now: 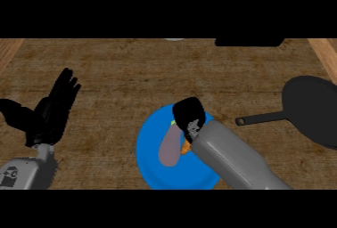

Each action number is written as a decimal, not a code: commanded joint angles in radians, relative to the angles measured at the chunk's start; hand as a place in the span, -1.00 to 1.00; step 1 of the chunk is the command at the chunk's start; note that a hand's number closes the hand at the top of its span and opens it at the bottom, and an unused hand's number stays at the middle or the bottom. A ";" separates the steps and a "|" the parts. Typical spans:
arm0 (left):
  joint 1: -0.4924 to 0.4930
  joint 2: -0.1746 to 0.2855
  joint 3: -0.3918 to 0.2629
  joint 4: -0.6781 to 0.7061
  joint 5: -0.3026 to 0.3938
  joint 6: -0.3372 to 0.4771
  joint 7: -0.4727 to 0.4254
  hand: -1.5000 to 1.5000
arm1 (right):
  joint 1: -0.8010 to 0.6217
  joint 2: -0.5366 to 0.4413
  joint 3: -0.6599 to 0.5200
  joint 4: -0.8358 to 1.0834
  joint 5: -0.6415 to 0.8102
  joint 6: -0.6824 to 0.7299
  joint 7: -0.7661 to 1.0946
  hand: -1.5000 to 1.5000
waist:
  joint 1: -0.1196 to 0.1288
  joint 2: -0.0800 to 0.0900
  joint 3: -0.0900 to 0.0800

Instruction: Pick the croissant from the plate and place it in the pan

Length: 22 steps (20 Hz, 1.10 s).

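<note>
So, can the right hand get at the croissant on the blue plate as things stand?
Probably yes: the right hand hangs above the blue plate, close over the croissant, with nothing visible between them.

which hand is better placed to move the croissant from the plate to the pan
Right: the right hand is over the blue plate, with the pan on that side. The left hand rests open at the far left.

Croissant (186, 146) mostly behind right hand (189, 113).

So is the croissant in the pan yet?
No, an orange bit of the croissant shows by the right hand over the blue plate, away from the pan.
</note>
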 commanded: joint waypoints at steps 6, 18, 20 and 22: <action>0.009 -0.027 0.028 0.032 -0.038 -0.029 -0.033 0.00 | 0.010 0.062 -0.014 0.084 0.107 -0.071 -0.141 1.00 | 0.000 0.002 0.001; 0.042 -0.014 0.068 -0.030 -0.026 -0.012 -0.001 0.00 | 0.008 -0.172 -0.575 0.165 0.045 -0.383 0.227 1.00 | -0.091 0.015 0.009; 0.035 -0.013 0.069 -0.033 -0.027 -0.012 0.001 0.00 | -0.035 -0.218 -0.673 0.190 0.047 -0.463 0.341 1.00 | -0.071 0.022 0.006; 0.033 -0.019 0.055 -0.032 -0.029 -0.019 0.002 0.00 | -0.082 -0.245 -0.729 0.226 0.082 -0.549 0.473 1.00 | -0.023 0.034 0.002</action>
